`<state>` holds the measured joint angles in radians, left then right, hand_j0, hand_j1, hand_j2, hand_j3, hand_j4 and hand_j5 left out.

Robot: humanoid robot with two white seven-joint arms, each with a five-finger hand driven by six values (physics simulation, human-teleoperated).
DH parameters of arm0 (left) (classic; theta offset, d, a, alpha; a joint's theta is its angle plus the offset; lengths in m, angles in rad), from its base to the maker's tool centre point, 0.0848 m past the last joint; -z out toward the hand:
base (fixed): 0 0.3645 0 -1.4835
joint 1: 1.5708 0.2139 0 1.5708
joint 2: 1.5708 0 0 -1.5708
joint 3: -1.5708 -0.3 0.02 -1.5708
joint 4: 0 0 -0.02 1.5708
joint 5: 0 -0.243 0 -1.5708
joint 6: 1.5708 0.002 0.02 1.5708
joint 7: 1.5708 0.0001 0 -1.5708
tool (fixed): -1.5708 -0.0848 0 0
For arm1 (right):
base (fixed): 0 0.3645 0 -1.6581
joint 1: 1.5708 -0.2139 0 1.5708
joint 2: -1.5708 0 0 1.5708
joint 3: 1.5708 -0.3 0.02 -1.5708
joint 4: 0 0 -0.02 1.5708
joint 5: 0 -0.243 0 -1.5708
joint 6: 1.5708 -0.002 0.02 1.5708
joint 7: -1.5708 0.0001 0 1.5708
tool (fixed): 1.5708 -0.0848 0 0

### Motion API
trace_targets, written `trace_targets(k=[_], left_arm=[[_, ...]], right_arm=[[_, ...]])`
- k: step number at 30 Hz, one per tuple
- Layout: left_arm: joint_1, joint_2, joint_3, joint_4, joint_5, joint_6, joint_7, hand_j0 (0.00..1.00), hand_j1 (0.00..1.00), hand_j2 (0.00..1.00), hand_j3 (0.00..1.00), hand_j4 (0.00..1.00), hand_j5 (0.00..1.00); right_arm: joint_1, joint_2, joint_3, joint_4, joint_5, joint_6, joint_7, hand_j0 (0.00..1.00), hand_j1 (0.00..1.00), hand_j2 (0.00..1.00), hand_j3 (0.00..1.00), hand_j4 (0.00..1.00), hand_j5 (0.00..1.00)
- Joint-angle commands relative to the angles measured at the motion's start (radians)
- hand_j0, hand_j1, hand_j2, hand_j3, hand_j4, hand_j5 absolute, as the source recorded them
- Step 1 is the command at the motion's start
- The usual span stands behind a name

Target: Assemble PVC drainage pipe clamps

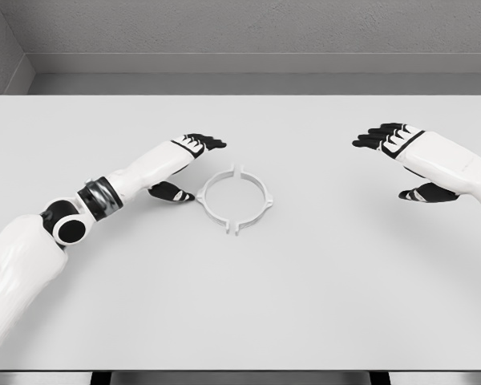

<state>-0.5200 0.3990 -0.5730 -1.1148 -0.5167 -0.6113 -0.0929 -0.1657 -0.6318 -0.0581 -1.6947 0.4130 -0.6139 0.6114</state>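
Note:
A white ring-shaped pipe clamp (235, 199), made of two half shells with small tabs at the near and far sides, lies flat on the white table (305, 305) just left of the middle. My left hand (189, 164) rests right beside its left edge, fingers spread and holding nothing; the thumb lies close to the ring's rim. My right hand (401, 160) hovers well to the right of the clamp, fingers extended toward the left, empty.
The table's far edge is separated from a grey wall (240, 32) by a strip of floor. The near table edge runs along the bottom of the head view.

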Motion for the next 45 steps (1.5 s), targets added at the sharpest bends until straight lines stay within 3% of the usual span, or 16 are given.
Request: trace_targets(k=[1,7,45], left_arm=[[0.0,-0.003,0.001,0.003,0.007,0.0,0.001,1.0,1.0,1.0,1.0,1.0,1.0],[-0.017,-0.02,0.002,0.039,0.007,0.0,0.001,1.0,1.0,1.0,1.0,1.0,1.0],[-0.003,-0.045,0.002,0.026,0.012,0.0,0.001,1.0,1.0,1.0,1.0,1.0,1.0]], right_arm=[[0.0,0.0,0.0,-0.003,-0.008,0.003,-0.001,1.0,1.0,1.0,1.0,1.0,1.0],[0.0,0.0,0.0,-0.025,-0.006,0.003,-0.001,1.0,1.0,1.0,1.0,1.0,1.0],[0.0,0.0,0.0,-0.025,-0.006,0.003,-0.001,1.0,1.0,1.0,1.0,1.0,1.0]])
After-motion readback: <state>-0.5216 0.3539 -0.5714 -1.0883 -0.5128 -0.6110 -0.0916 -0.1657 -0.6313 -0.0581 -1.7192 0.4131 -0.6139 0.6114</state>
